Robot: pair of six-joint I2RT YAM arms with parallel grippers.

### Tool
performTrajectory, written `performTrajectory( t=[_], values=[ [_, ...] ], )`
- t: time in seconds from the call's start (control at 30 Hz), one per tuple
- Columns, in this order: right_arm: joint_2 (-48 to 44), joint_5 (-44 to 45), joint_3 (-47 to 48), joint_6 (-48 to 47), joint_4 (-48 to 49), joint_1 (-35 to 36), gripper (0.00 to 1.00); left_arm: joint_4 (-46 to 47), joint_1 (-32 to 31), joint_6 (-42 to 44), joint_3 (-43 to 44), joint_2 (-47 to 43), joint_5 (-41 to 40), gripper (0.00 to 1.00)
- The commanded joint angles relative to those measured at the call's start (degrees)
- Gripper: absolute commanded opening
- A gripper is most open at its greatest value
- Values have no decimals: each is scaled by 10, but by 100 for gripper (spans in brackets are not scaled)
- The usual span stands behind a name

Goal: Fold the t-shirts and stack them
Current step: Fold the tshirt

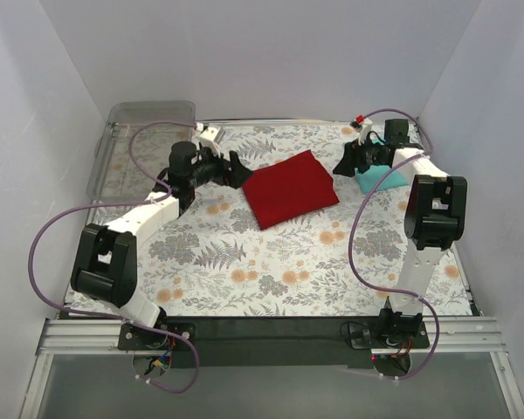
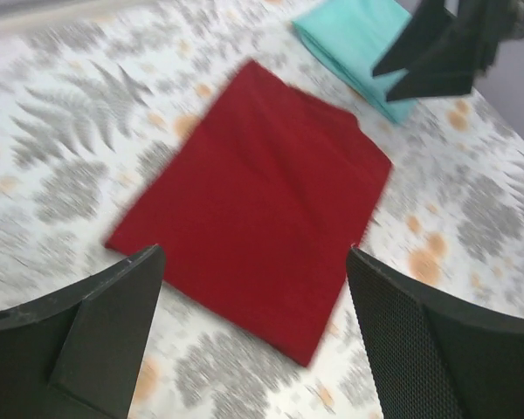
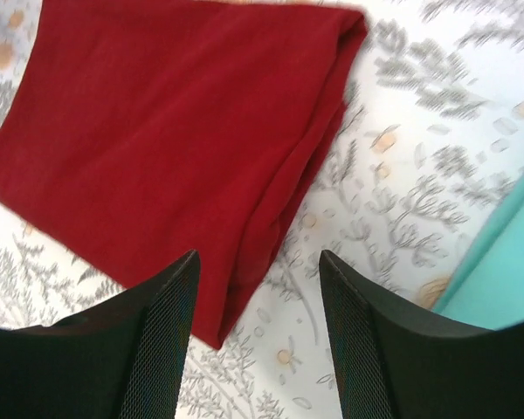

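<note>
Now, dark red cloth t-shirt [image 1: 290,188]: folded flat, mid floral-patterned mat [image 1: 244,262].
Teal-turquoise cloth t-shirt [image 1: 377,181]: folded, far right, apart from it.
Left gripper [image 1: 236,168]: wide, empty, just left of red.
Right gripper [image 1: 350,161]: half open, empty, over gap between shirts.

Gap between red shirt [image 1: 290,188], teal shirt [image 1: 378,182]
</note>
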Motion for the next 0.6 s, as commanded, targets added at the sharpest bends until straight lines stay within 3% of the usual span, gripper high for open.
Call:
performTrajectory(
  t=[0.0, 0.33, 0.57],
  values=[
    [-16, -62, -19, -55, -39, 14, 54, -8, 1, -85, -85, -30, 96, 78],
    [124, -155, 118, -117, -134, -14, 57, 9, -1, -117, -172, -49, 149, 76],
    [131, -160, 112, -130, -156, -14, 58, 13, -1, -126, -197, -68, 148, 75]
  ],
)
